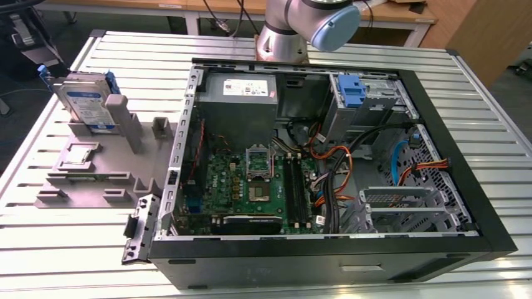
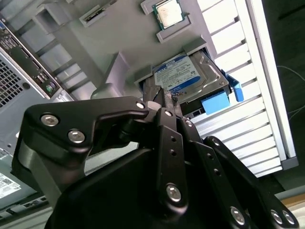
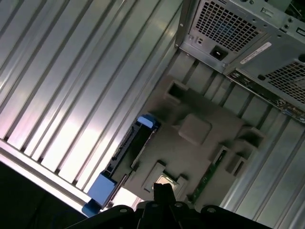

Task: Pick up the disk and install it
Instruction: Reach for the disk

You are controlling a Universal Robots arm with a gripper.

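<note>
Plainly, the flat rectangular silver-grey disk (image 1: 87,106) has not been picked up. It stands on edge in a slot of the pale grey moulded plastic fixture (image 1: 99,171), which lies on the ribbed metal table (image 1: 75,249) towards the exterior view's left. A blue plastic bracket runs round the disk's edges. In the second wrist view the disk (image 2: 183,76) shows its face, and in the first wrist view the disk (image 3: 129,148) is seen edge-on.

The label on that face is white and blue, and its print is too small to tell. A small square silver processor chip (image 2: 167,12) sits in a recess of the same fixture, just beside the disk.

The black metal gripper (image 2: 161,95) hangs above the fixture with its fingers pressed together and nothing between them. In the first wrist view the gripper (image 3: 163,187) has its tips over the chip's recess.

Beyond the fixture lies the open black computer case (image 1: 490,187). A grey power-supply box with a white sticker (image 1: 241,90) sits at its far end. The silver arm (image 1: 283,37) rises behind the case.
</note>
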